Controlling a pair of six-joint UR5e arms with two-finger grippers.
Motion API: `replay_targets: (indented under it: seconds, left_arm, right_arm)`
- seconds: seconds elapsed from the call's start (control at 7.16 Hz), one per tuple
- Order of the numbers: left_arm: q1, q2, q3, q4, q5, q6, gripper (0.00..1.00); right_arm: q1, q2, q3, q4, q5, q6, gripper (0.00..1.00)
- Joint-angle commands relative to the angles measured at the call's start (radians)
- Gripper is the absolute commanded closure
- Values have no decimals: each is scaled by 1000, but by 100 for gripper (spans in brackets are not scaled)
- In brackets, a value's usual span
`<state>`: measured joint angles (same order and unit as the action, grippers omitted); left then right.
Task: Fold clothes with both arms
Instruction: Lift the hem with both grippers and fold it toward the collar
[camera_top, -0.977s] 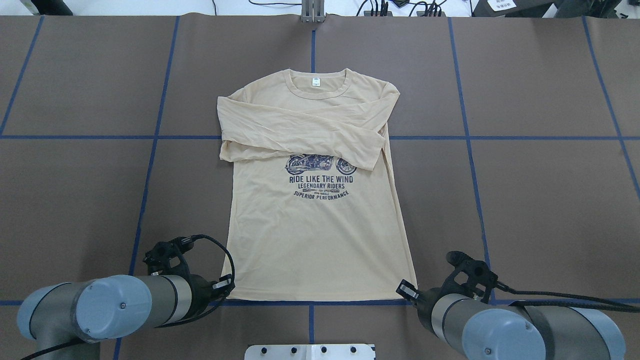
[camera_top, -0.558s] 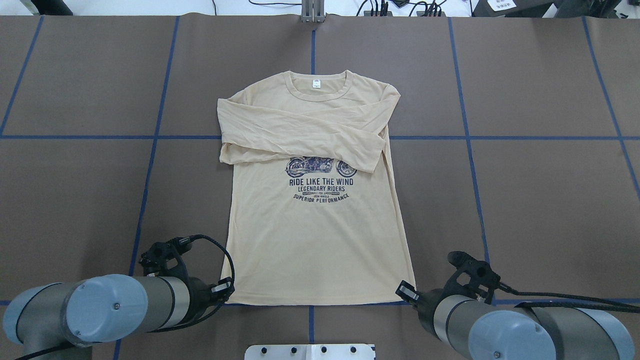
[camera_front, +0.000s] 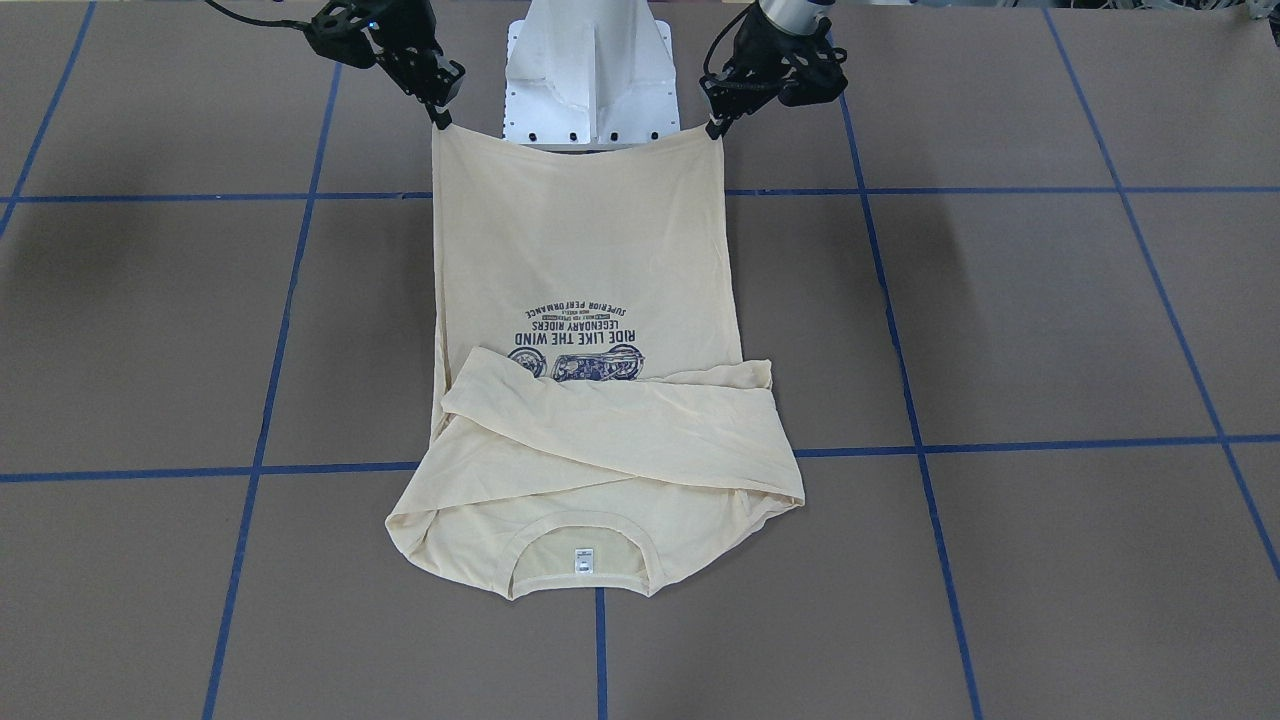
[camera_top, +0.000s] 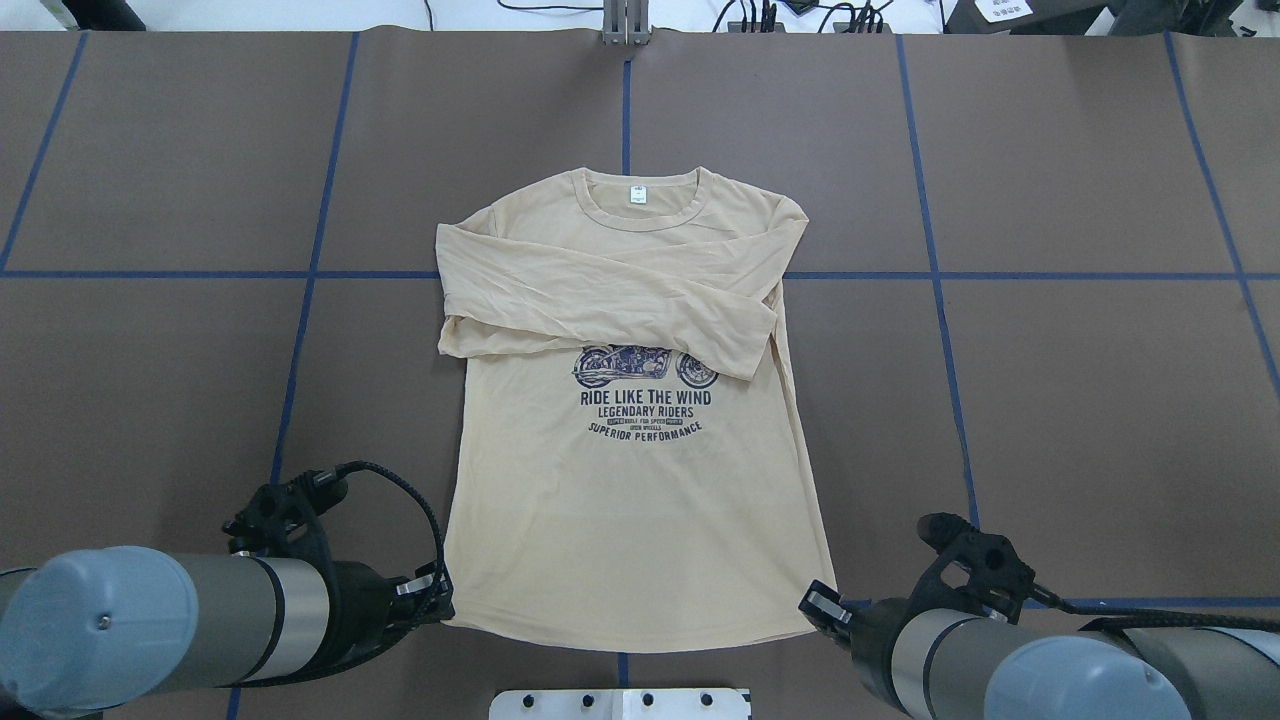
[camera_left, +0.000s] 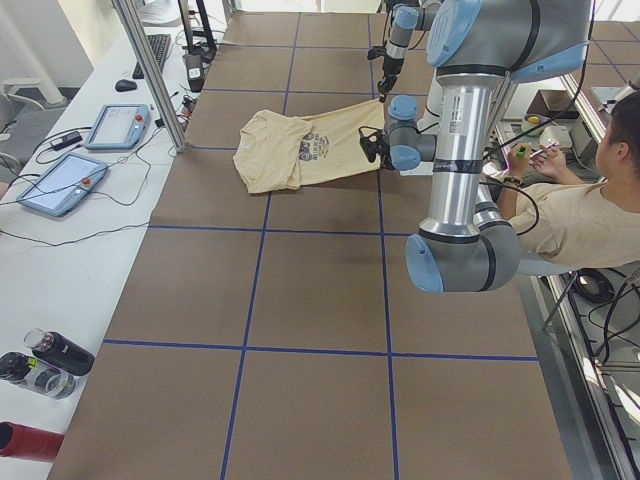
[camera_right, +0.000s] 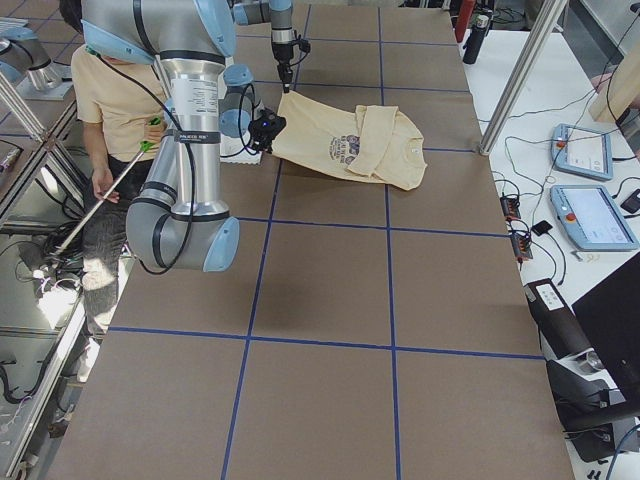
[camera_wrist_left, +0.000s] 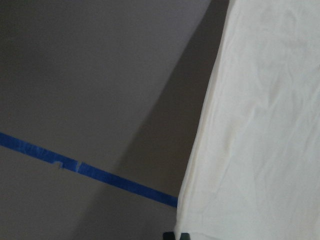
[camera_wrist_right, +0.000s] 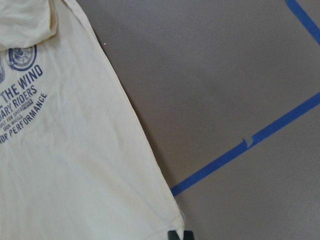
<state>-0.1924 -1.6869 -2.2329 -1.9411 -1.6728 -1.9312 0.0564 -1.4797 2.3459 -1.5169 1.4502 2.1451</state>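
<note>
The cream-yellow long-sleeved shirt (camera_top: 630, 500) lies print side up on the brown table, collar away from me, both sleeves crossed over the chest above the navy print (camera_top: 645, 398). My left gripper (camera_top: 440, 605) is shut on the hem's left corner. My right gripper (camera_top: 822, 608) is shut on the hem's right corner. In the front-facing view the left gripper (camera_front: 715, 128) and right gripper (camera_front: 440, 120) hold the hem (camera_front: 580, 140) stretched and slightly raised near the base. The wrist views show shirt fabric (camera_wrist_left: 260, 125) (camera_wrist_right: 75, 165) running up from the jaws.
The white pedestal base (camera_front: 590, 70) stands just behind the hem. Blue tape lines (camera_top: 940, 300) grid the table. An operator (camera_left: 590, 215) sits beside the robot. Tablets (camera_left: 60, 180) and bottles (camera_left: 45, 365) lie on the side bench.
Both grippers have lifted the hem corners, and the whole shirt has slid a little toward me across the table.
</note>
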Motion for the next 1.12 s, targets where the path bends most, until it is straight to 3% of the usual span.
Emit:
replay_targets:
  seconds: [0.0, 0.28, 0.56, 0.7, 0.98]
  left_arm:
    - [-174, -10, -16, -2, -94, 42, 100]
    - [-352, -103, 142, -1, -133, 193, 100]
    - [-450, -193, 277, -1, -166, 259, 100]
    - [-478, -218, 291, -1, -168, 259, 100]
    - [-512, -313, 393, -1, -166, 259, 100]
  right_arm:
    - [171, 62, -23, -29, 144, -8, 100]
    - [406, 239, -156, -92, 310, -106, 100]
    - [590, 272, -264, -103, 389, -283, 100]
    - [668, 301, -313, -104, 439, -336, 100]
    - [709, 421, -487, -94, 435, -379, 100]
